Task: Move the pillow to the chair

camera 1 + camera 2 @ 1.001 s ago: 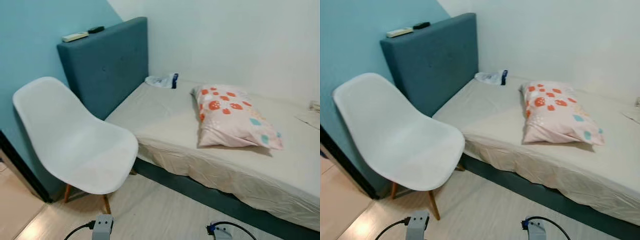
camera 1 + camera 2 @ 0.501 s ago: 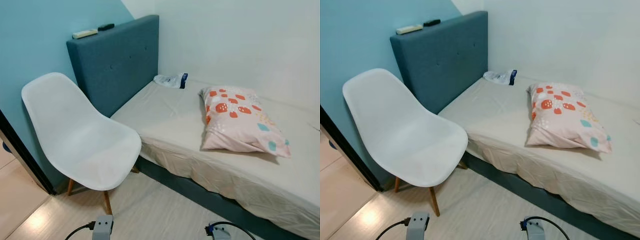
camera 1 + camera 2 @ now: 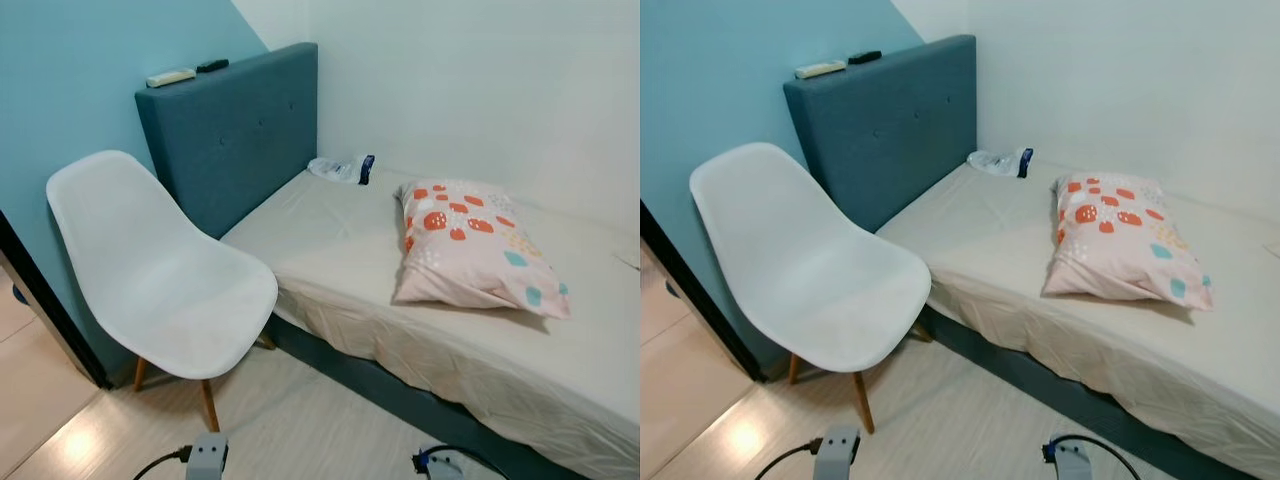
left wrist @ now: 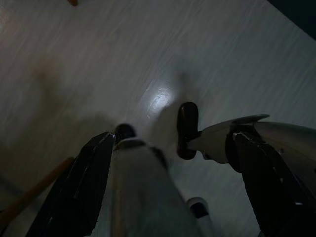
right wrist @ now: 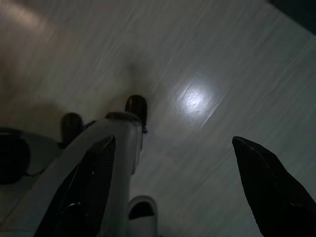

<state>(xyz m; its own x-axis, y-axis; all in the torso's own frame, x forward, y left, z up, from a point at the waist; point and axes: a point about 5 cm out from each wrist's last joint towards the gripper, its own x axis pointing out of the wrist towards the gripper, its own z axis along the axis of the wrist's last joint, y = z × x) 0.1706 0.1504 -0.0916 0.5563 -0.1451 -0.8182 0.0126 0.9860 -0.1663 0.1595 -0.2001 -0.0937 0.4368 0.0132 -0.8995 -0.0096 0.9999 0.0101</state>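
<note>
A pink pillow (image 3: 470,245) with red and teal spots lies flat on the bed's beige sheet (image 3: 340,235), to the right of the middle. The white shell chair (image 3: 170,285) with wooden legs stands on the floor at the left, next to the bed's edge, and its seat is bare. Both arms hang low at the bottom of the eye views, far from the pillow and the chair. In the left wrist view my left gripper (image 4: 172,137) is open over the floor. In the right wrist view my right gripper (image 5: 173,143) is open too, with nothing between its fingers.
A teal headboard (image 3: 235,130) stands behind the chair with two remotes (image 3: 172,76) on top. A crumpled plastic bag (image 3: 340,167) lies at the head of the bed. A teal wall runs along the left, and pale wooden floor (image 3: 300,420) lies before the bed.
The whole picture has shifted a little, so the camera has moved. The pillow, chair and bed hold their places, and both arms still hang down.
</note>
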